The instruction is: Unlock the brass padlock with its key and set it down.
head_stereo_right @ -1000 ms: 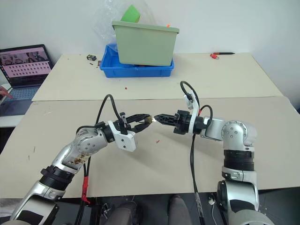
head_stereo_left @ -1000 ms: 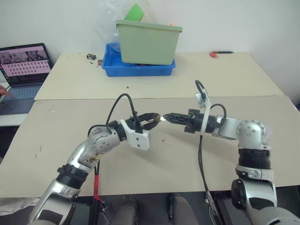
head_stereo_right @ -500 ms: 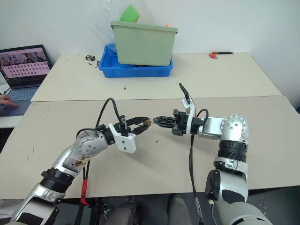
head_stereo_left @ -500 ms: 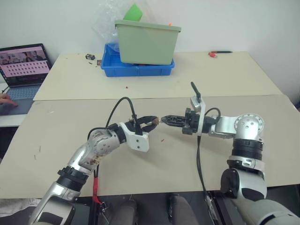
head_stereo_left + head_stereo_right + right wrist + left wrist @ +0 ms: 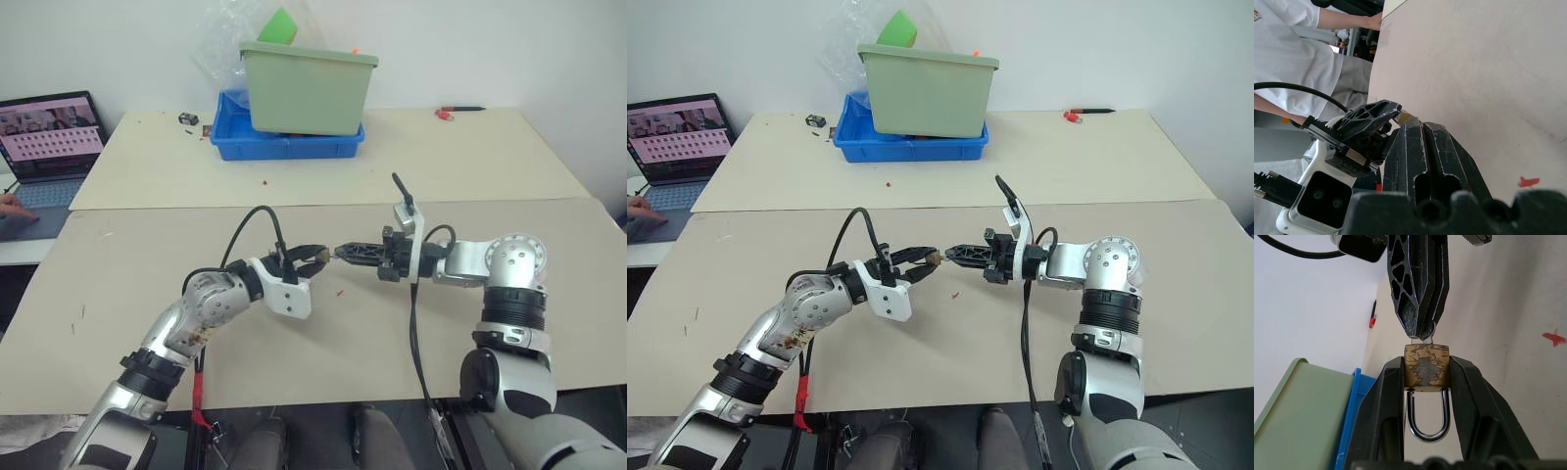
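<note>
Brass padlock (image 5: 1425, 371) between left pincer (image 5: 1426, 382) fingers

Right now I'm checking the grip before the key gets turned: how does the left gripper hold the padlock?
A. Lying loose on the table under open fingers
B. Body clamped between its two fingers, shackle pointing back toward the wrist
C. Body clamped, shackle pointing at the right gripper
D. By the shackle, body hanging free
B: in the left wrist view the padlock body sits squeezed between the left gripper's fingers, its shackle looping back toward the wrist, while the right gripper meets the body's far face.
</note>
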{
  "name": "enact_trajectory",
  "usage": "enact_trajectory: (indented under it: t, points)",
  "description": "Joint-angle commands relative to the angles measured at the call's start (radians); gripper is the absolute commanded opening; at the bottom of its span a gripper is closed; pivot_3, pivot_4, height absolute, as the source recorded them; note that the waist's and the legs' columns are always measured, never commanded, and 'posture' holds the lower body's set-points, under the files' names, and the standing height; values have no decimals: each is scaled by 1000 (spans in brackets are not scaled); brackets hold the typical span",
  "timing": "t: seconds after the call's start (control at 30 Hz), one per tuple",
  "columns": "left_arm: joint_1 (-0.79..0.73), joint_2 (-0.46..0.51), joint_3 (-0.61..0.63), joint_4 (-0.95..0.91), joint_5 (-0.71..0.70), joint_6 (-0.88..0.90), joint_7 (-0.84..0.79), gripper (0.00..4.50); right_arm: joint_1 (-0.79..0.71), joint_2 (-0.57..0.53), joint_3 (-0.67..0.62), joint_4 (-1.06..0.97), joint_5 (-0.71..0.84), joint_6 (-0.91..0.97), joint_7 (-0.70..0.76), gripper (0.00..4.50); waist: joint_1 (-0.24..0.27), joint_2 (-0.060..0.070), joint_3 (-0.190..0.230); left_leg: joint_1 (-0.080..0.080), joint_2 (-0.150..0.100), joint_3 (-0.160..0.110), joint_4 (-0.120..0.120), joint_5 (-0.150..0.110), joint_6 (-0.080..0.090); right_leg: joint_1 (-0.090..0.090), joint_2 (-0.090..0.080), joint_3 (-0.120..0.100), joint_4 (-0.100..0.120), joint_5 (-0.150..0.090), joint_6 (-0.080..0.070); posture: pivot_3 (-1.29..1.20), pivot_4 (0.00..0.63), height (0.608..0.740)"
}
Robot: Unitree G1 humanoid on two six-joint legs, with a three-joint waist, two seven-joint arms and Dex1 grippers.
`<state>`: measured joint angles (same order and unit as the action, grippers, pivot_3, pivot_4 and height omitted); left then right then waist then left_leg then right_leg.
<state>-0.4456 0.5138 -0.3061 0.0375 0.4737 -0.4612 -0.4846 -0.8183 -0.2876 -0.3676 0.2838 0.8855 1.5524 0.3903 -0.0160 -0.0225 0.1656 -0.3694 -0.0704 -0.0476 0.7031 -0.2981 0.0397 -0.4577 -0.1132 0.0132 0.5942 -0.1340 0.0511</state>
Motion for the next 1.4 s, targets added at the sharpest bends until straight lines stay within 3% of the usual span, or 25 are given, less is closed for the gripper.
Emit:
enact_trajectory:
  t: [0.03, 0.17, 0.43, 0.67, 0.83, 1.07, 1.4]
  points:
    - [-24, -16, 29, -81, -34, -38, 35, 809, 9, -26, -4, -13, -52, -32, -37, 1184, 2, 0, 0, 0, 0, 0, 0, 0, 0, 0, 0, 0, 0, 0, 0, 0, 150, 740]
    - [-21, -17, 32, -85, -34, -35, 35, 809, 4, -19, -23, -27, -56, -32, -36, 2638, 3, 0, 0, 0, 0, 0, 0, 0, 0, 0, -1, 0, 0, 0, 0, 0, 150, 740]
    - [-19, -16, 34, -90, -39, -32, 33, 809, 10, -46, -37, -57, -61, -51, -14, 2638, -1, 0, 0, 0, 0, 0, 0, 0, 0, 0, 0, 0, 0, 0, 0, 0, 150, 740]
    - [-14, -13, 32, -94, -43, -21, 25, 809, 133, -169, 161, -210, -143, -209, 106, 2638, 1, 0, 0, 0, 0, 0, 0, 0, 0, 0, 0, 0, 0, 0, 0, 0, 150, 740]
    - [-4, -6, 33, -108, -41, 4, 14, 809, 215, -227, 232, -335, -167, -290, 167, 2638, 0, 0, 0, 0, 0, 0, 0, 0, 0, 0, 0, 0, -1, 0, 0, 0, 150, 740]
    - [11, 28, 12, -146, -29, 116, -91, 809, 255, -239, 283, -447, -186, -342, 183, 2638, -1, 0, 0, 0, 1, 1, 1, 0, 0, 0, 0, 0, -1, 0, 0, 0, 150, 740]
    - [-4, 52, 11, -176, -9, 139, -134, 809, 201, -188, 212, -455, -69, -277, 194, 2638, 4, 0, 0, 0, 0, 1, 1, 0, 0, 0, 0, 0, -1, 0, 0, 0, 150, 740]
